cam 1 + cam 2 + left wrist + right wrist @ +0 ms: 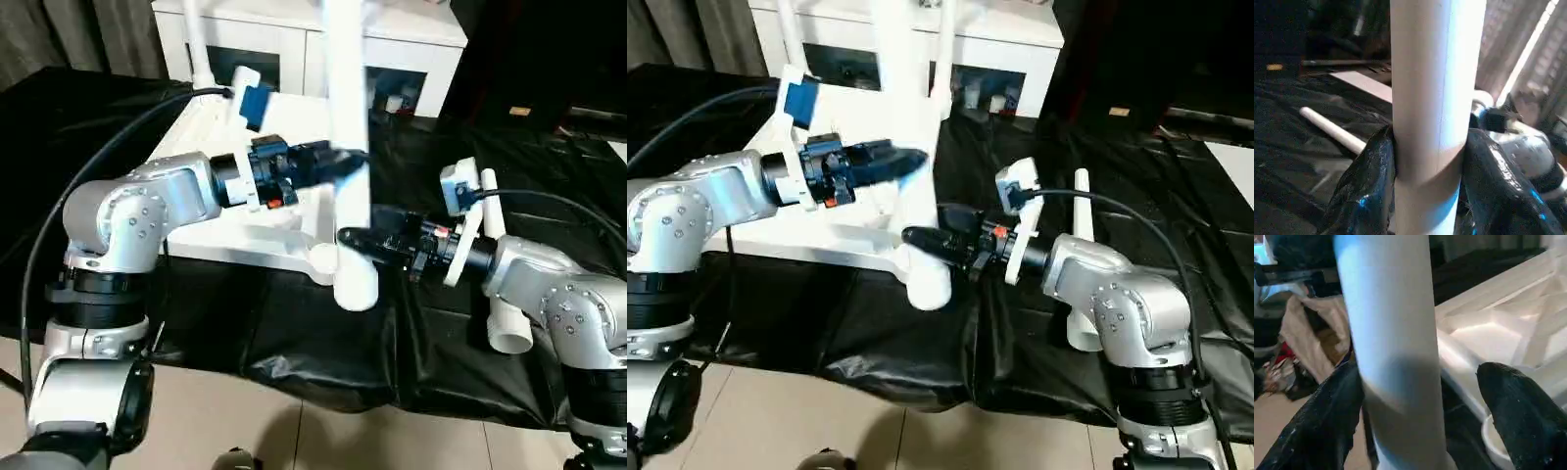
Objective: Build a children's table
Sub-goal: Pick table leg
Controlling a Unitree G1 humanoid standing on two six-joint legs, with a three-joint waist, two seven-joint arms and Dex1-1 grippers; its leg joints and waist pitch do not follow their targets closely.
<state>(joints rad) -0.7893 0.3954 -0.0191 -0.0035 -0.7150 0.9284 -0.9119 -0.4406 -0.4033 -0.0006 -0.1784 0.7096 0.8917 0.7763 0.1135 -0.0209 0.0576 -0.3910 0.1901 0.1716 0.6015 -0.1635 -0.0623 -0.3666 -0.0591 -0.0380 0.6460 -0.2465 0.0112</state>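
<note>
- The left gripper (338,162) has its two black fingers (1369,191) clamped on opposite sides of an upright white table leg (348,147); the left wrist view shows both pads pressed flat to the tube.
- The right gripper (353,238) reaches toward the same leg lower down. In the right wrist view its fingers (1520,416) stand spread, one close against the tube and the other with a clear gap beside it, so they are released rather than grasping (whether the near finger actually touches, I cannot tell).
- The leg's upper end is cut off by the top of the head views; its wide lower end sits at the near corner of the upturned table top (255,240), just by a round corner socket (321,257), but the exact seating is hidden behind the tube.
- The table top lies ribbed side up on black sheeting (323,343) that covers the work surface; the left forearm hides much of its middle.
- A second leg (201,44) rises at the far-left corner, its top also cut off.
- Another loose leg (500,284) lies on the sheeting near the right edge, partly covered by the right forearm.
- Behind stands a white cabinet (411,54) with glass doors, contents too small to read.
</note>
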